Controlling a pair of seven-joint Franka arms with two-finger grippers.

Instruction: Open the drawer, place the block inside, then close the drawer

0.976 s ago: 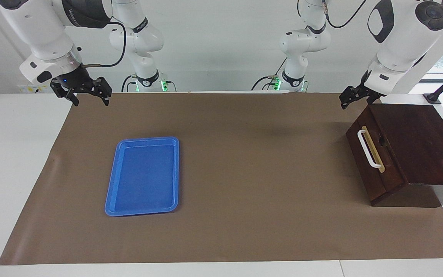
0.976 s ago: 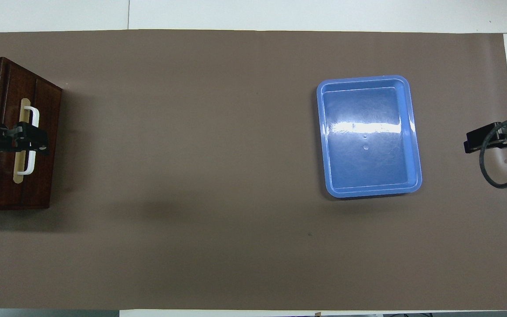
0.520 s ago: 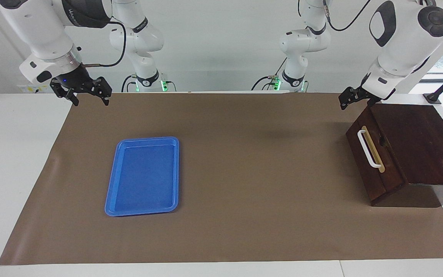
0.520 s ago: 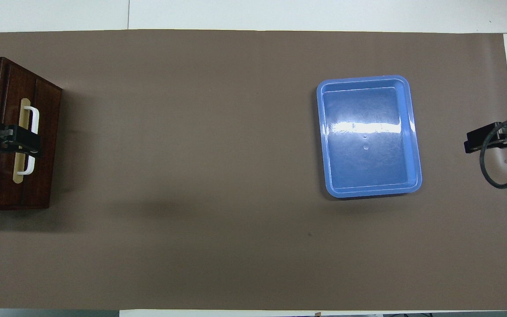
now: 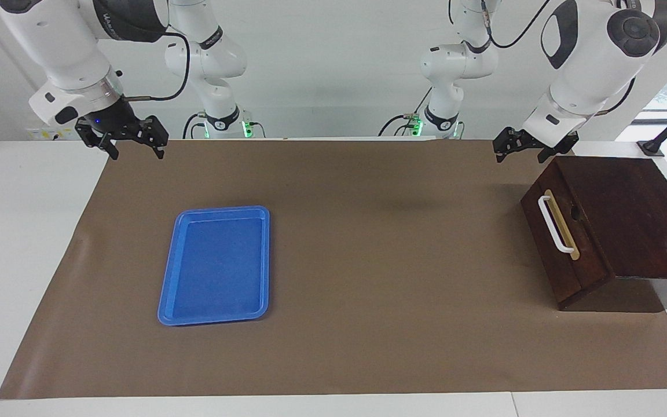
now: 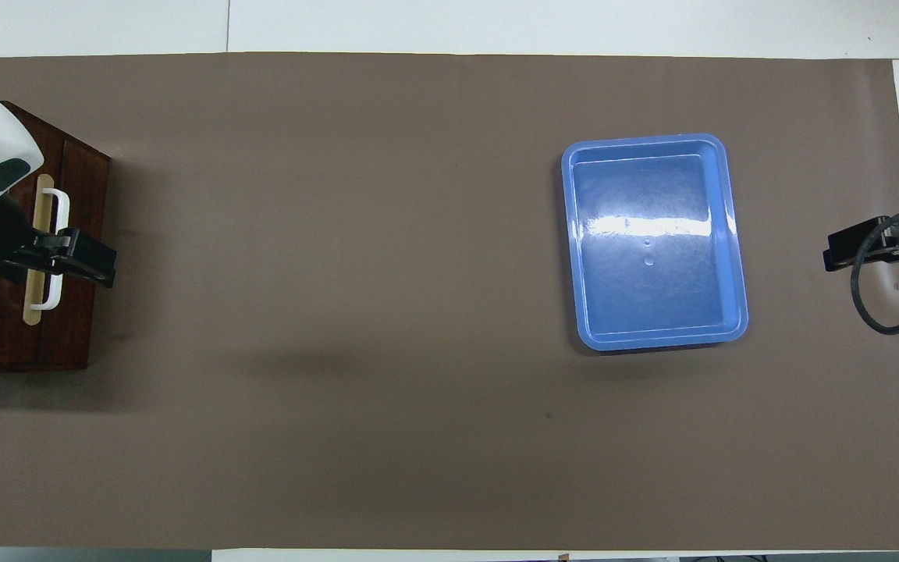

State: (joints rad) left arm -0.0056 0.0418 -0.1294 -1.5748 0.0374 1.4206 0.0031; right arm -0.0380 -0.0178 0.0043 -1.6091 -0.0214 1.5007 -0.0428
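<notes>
The drawer (image 5: 585,263) of the dark brown wooden box stands shut, its white bar handle (image 5: 554,225) facing the table's middle. It also shows in the overhead view (image 6: 75,328). My left gripper (image 5: 517,152) is open and empty, up in the air over the mat just in front of the box's drawer. In the overhead view it (image 6: 87,261) covers the middle of the handle (image 6: 62,207). My right gripper (image 5: 136,152) is open and empty and waits over the mat's edge at its own end. The yellow block is out of view.
A blue plastic tray (image 5: 222,209) lies empty on the brown mat toward the right arm's end; it also shows in the overhead view (image 6: 644,140). The brown mat (image 5: 380,260) covers most of the table.
My left gripper has moved away from the box toward the table's middle. The drawer, tray and right arm have not moved.
</notes>
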